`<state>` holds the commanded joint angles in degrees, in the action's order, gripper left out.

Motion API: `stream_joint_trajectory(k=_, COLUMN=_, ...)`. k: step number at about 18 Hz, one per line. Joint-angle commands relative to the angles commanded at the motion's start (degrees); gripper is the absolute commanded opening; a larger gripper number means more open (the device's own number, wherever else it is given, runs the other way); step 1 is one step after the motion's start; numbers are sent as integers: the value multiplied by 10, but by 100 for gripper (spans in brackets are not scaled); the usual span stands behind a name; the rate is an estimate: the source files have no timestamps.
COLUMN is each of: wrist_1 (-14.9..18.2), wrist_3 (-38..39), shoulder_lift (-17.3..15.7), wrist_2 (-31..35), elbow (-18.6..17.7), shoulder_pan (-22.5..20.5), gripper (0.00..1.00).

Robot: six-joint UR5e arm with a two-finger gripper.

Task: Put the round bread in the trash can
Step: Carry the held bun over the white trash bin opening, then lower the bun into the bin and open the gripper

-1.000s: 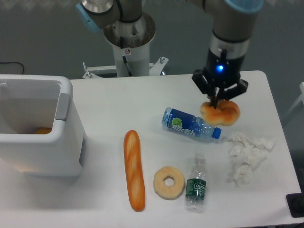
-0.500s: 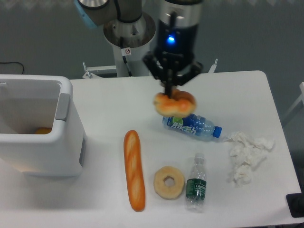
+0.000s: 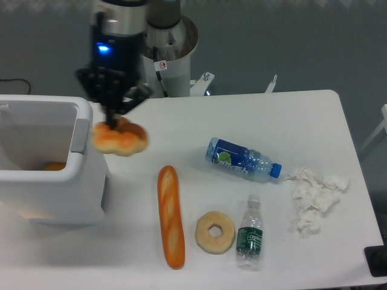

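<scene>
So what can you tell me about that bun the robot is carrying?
The round bread is a lumpy golden-orange bun with a glossy browned top. It hangs in the air, pinched from above by the gripper, just beside the right wall of the trash can, not yet over the opening. Only the gripper's fingers touch it.

On the white bench (image 3: 302,115), a long baguette (image 3: 171,217), a pale donut (image 3: 215,232) and a green-labelled bottle (image 3: 250,234) lie along the front edge, a blue-labelled bottle (image 3: 243,159) lies mid-bench, and crumpled tissue (image 3: 314,199) sits near the right edge.
</scene>
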<state>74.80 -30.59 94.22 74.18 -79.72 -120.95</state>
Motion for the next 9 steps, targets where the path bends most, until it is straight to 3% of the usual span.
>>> stream_joint_trajectory(k=7, wrist_1=-1, wrist_3=36, shoulder_lift=21, wrist_2=1, elbow=-2, shoulder_pan=64, gripper=0)
stream_joint_trajectory(k=9, wrist_1=-1, wrist_3=41, shoulder_lift=21, wrist_2=0, elbow=-2, shoulder_pan=72, gripper=5)
